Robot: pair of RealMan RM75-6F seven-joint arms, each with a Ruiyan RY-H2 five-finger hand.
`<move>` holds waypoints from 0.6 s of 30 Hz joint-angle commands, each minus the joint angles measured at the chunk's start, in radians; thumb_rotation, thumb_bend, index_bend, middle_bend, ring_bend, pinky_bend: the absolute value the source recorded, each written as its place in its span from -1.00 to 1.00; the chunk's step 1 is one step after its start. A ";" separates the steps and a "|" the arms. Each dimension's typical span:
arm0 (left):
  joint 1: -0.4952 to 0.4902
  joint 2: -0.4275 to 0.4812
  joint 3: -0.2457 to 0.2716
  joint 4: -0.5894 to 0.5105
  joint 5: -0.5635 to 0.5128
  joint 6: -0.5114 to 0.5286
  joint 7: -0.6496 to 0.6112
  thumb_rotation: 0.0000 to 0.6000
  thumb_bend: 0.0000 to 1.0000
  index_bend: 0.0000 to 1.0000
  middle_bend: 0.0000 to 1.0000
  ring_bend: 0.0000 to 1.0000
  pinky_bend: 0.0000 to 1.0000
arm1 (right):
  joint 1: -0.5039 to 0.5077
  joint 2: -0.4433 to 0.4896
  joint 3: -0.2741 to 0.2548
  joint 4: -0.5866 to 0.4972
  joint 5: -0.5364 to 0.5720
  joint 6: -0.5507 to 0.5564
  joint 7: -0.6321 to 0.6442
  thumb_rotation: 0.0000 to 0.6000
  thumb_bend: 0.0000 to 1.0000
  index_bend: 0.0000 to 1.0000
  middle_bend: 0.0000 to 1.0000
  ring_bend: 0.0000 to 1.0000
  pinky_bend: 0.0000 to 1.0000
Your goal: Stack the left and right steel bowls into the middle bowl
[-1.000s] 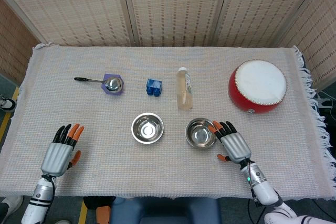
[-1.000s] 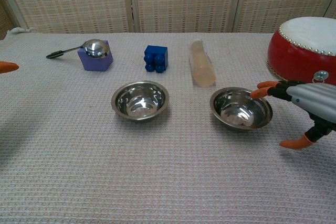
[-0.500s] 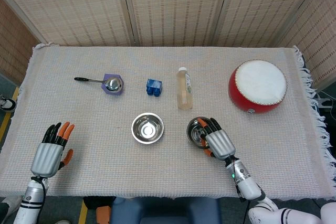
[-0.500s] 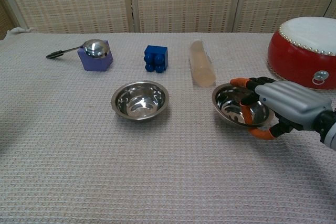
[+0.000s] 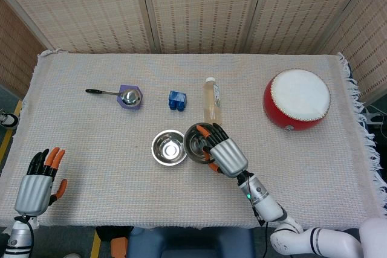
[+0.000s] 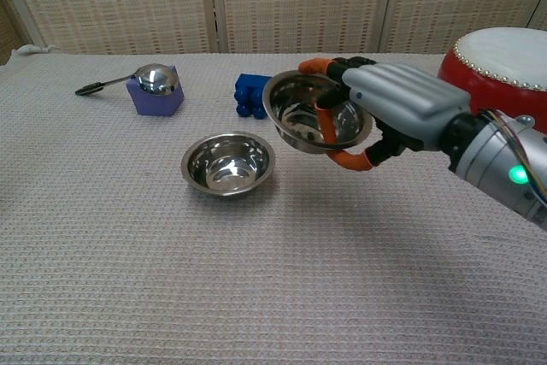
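The middle steel bowl [image 5: 169, 147] [image 6: 228, 162] rests on the table cloth. My right hand [image 5: 223, 151] [image 6: 389, 108] grips a second steel bowl [image 5: 195, 142] [image 6: 305, 114] by its rim, fingers over the edge and thumb under it. That bowl hangs in the air, tilted, just right of the middle bowl and above the table. My left hand [image 5: 37, 182] is at the table's near left corner, fingers apart and holding nothing; the chest view does not show it. No third steel bowl is visible.
A clear bottle [image 5: 211, 99] lies behind the bowls. A blue block [image 5: 176, 100] [image 6: 254, 95] and a purple block with a ladle on it [image 5: 129, 96] [image 6: 155, 86] stand further left. A red drum [image 5: 297, 98] [image 6: 500, 64] sits at the right.
My right hand has lifted the right bowl off the cloth and carried it left, close to the middle bowl. My left hand has drawn back toward the near left corner.
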 commanded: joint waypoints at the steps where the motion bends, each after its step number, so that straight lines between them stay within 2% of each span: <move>1: 0.014 0.005 0.000 0.012 0.006 0.011 -0.017 1.00 -0.18 -1.00 -0.94 -1.00 -0.82 | 0.095 -0.104 0.064 0.049 0.057 -0.083 -0.055 1.00 -0.08 0.34 -0.92 -1.00 -1.00; 5: 0.023 0.014 -0.007 0.009 0.014 0.025 -0.030 1.00 -0.17 -1.00 -0.94 -1.00 -0.82 | 0.171 -0.200 0.103 0.140 0.123 -0.143 -0.088 1.00 -0.08 0.28 -0.92 -1.00 -1.00; 6: 0.024 0.017 -0.009 0.006 0.015 0.027 -0.031 1.00 -0.18 -1.00 -0.94 -1.00 -0.82 | 0.182 -0.219 0.109 0.160 0.144 -0.152 -0.099 1.00 -0.08 0.19 -0.92 -1.00 -1.00; 8: 0.028 0.023 -0.012 0.000 0.017 0.030 -0.031 1.00 -0.17 -1.00 -0.94 -1.00 -0.82 | 0.203 -0.249 0.120 0.189 0.186 -0.174 -0.115 1.00 -0.08 -0.13 -0.92 -1.00 -1.00; 9: 0.029 0.025 -0.013 -0.002 0.019 0.031 -0.032 1.00 -0.18 -1.00 -0.94 -1.00 -0.82 | 0.208 -0.256 0.122 0.195 0.203 -0.182 -0.120 1.00 -0.08 -0.40 -0.92 -1.00 -1.00; 12: 0.033 0.031 -0.017 -0.008 0.021 0.033 -0.038 1.00 -0.18 -1.00 -0.94 -1.00 -0.82 | 0.216 -0.250 0.116 0.187 0.247 -0.194 -0.162 1.00 -0.10 -0.88 -0.95 -1.00 -1.00; 14: 0.035 0.034 -0.019 -0.007 0.022 0.031 -0.040 1.00 -0.18 -1.00 -0.94 -1.00 -0.82 | 0.213 -0.231 0.108 0.159 0.270 -0.188 -0.200 1.00 -0.27 -1.00 -0.99 -1.00 -1.00; 15: 0.035 0.034 -0.020 -0.006 0.022 0.030 -0.042 1.00 -0.18 -1.00 -0.94 -1.00 -0.82 | 0.210 -0.221 0.106 0.142 0.279 -0.185 -0.210 1.00 -0.46 -1.00 -1.00 -1.00 -1.00; 18: 0.038 0.038 -0.023 -0.011 0.021 0.024 -0.052 1.00 -0.18 -1.00 -0.94 -1.00 -0.82 | 0.191 -0.171 0.094 0.069 0.297 -0.160 -0.235 1.00 -0.73 -1.00 -1.00 -1.00 -1.00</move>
